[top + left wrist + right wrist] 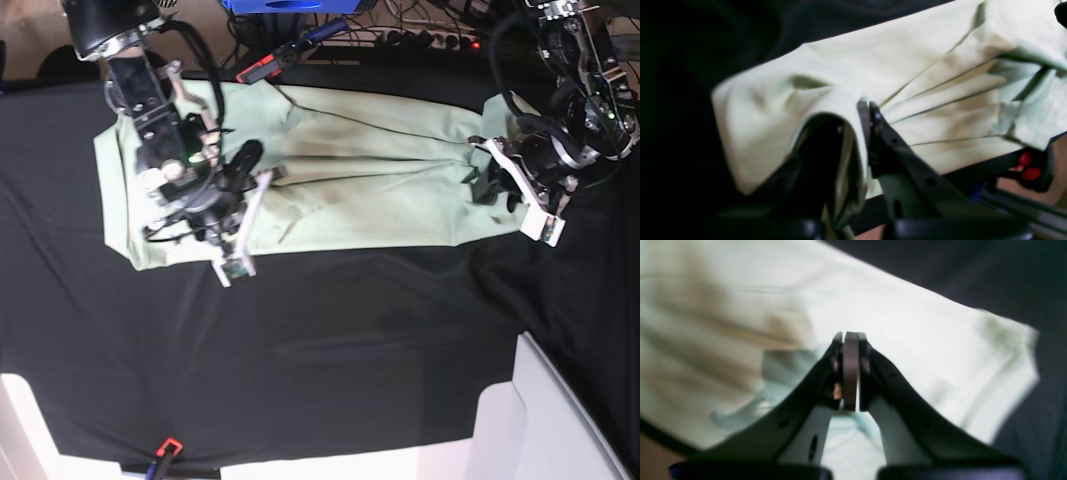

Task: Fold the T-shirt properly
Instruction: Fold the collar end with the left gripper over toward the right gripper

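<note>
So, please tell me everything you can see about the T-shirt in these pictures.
The T-shirt is pale mint-green, of soft thin cloth, spread as a long band across the black cloth, with pleats running along its middle. The left claw is shut on a bunched fold at one end, lifting it slightly. The right claw is shut over the other end; whether it pinches cloth cannot be told. No collar or mark shows clearly.

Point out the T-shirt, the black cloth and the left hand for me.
T-shirt (370, 190): base view, on the flat middle of the pale green fabric.
black cloth (300, 350): base view, on the bare stretch in front of the shirt.
left hand (868, 106): left wrist view, at the closed fingertips pinching a bunched fold.
</note>
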Robot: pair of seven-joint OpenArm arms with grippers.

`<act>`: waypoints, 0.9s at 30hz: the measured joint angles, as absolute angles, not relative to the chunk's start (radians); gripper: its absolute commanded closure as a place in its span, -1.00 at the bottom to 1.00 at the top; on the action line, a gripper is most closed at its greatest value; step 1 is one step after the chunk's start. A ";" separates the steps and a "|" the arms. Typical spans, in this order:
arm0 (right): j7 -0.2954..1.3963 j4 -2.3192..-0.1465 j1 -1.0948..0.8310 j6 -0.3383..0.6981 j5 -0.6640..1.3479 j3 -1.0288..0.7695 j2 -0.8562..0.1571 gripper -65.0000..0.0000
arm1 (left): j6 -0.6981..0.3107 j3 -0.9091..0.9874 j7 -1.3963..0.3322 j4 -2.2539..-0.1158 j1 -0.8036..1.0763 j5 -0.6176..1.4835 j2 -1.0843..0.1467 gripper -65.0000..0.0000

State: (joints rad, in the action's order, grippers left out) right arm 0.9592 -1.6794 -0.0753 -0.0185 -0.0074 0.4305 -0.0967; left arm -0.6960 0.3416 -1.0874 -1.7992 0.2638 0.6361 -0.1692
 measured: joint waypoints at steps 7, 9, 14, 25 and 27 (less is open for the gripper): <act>0.958 -1.702 -0.090 -0.013 -0.005 0.398 -0.088 1.00 | -0.693 0.181 -1.102 -1.797 0.240 0.633 -0.137 1.00; 0.958 -1.702 -0.092 -0.013 -0.006 0.397 -0.091 1.00 | -0.693 0.158 -1.089 -1.792 0.216 0.640 -0.116 1.00; 0.953 -1.702 -0.097 -0.012 -0.006 0.397 -0.088 1.00 | -0.693 0.068 -1.092 -1.711 0.149 0.635 -0.089 1.00; 0.955 -1.717 -0.111 -0.017 -0.006 0.278 -0.088 1.00 | -0.693 -0.147 -1.091 -1.543 0.036 0.633 -0.040 1.00; 0.955 -1.746 -0.123 -0.016 -0.005 0.257 -0.085 1.00 | -0.692 -0.162 -1.084 -1.518 0.020 0.633 -0.029 1.00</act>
